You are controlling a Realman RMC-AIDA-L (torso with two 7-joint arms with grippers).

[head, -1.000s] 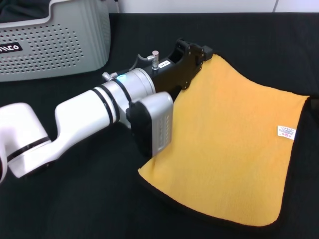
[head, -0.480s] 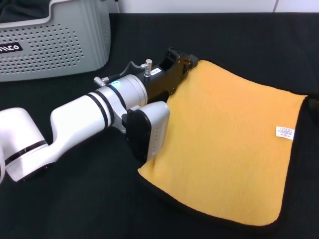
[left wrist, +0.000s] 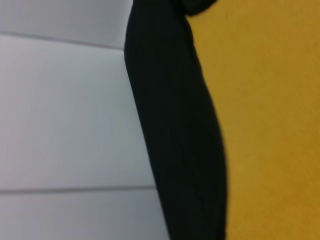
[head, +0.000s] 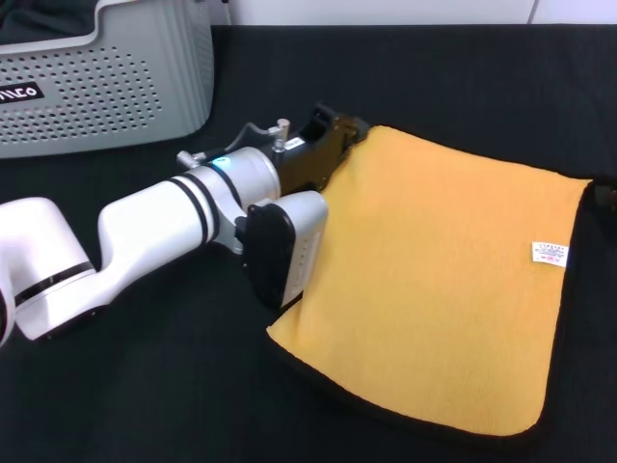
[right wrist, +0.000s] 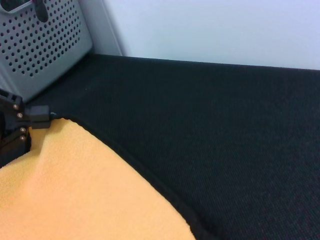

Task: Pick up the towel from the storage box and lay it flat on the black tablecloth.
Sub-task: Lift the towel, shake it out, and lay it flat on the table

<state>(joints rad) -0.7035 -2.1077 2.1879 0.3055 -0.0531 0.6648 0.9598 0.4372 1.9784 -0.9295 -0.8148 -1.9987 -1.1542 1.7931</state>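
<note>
The towel (head: 439, 289) lies spread yellow side up on the black tablecloth (head: 463, 87), to the right of the storage box (head: 106, 82) that stands at the far left, its small white tag (head: 551, 254) near the right edge and black trim showing along the near edge. My left gripper (head: 352, 130) sits low at the towel's far-left corner, right at the cloth's edge, and my fingers are pinching that corner. My right gripper just shows at the towel's far-right corner; its wrist camera looks low over the towel's far edge toward the box.
</note>
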